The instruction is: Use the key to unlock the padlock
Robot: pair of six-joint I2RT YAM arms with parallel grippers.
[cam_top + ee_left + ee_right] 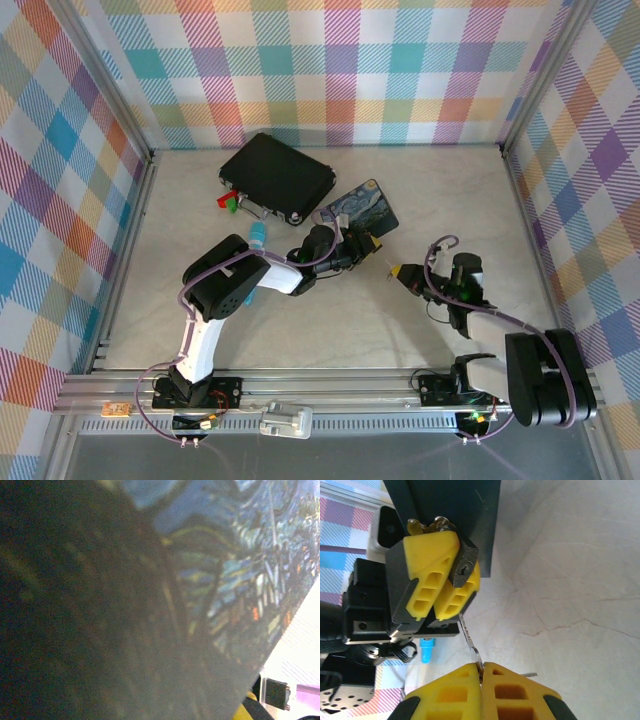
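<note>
Pale marbled desk (330, 330), plaid walls (330, 70). At 12 o'clock a shut black case (275, 175), with a starry tin (360, 210) at its 4 o'clock. Left tool (445, 587) clamps the padlock (464, 569). Right tool (481, 672) pinches the key (469, 637), near the padlock's 6 o'clock.

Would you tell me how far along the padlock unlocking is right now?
Done: the left gripper holds the padlock with its keyhole facing the right gripper, which is shut on the key. In hand: lining up the key, whose tip sits short of the keyhole. Left: inserting it, turning it and opening the lock.
</note>
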